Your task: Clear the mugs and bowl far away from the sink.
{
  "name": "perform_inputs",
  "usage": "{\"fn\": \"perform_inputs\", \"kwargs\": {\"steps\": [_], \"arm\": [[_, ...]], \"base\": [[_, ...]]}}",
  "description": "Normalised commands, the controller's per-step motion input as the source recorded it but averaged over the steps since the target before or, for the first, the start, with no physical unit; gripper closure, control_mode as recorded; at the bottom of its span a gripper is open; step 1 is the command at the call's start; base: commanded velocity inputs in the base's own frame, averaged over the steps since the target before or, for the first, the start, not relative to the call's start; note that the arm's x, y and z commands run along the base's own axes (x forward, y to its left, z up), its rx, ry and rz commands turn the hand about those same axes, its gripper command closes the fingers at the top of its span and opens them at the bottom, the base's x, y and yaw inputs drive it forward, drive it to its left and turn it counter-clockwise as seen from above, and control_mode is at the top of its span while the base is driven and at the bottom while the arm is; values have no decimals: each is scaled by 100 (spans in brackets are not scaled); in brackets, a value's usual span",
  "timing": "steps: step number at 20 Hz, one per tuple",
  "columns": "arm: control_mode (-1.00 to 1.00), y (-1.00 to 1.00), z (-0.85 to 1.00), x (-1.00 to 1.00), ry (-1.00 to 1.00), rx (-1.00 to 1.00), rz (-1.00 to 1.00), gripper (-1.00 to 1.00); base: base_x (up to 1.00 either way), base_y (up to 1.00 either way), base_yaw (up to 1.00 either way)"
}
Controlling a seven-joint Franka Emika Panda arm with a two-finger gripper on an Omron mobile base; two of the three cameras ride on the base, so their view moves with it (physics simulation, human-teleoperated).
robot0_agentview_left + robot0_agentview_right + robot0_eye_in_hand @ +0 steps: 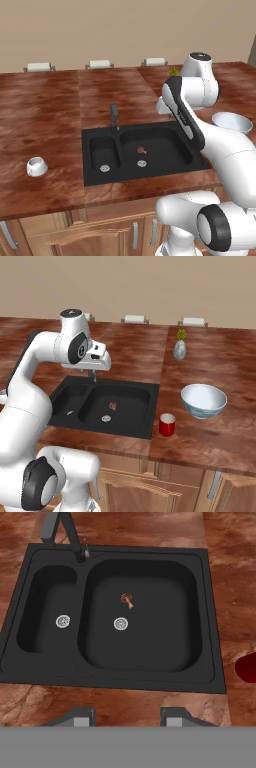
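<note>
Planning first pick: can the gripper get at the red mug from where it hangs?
Probably yes. The gripper hangs open over the sink; the red mug stands alone on the counter beside the sink rim, nothing between them.

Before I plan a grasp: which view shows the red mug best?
The right base view: the whole red mug stands on the counter beside the sink. The hand view catches just a dark red sliver at its right edge.
</note>
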Motion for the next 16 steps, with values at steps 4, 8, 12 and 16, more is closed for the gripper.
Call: {"fn": "perform_inputs", "kwargs": {"steps": [4,8,12,16], "arm": [[-100,0,0,-39,-4,0,0,-100],[-100,0,0,-50,0,0,0,-100],[-100,0,0,-53,0,0,0,-100],[-100,0,0,-47,0,0,0,-100]], "base": [[0,0,0],[0,0,0],[0,0,0],[0,0,0]]}}
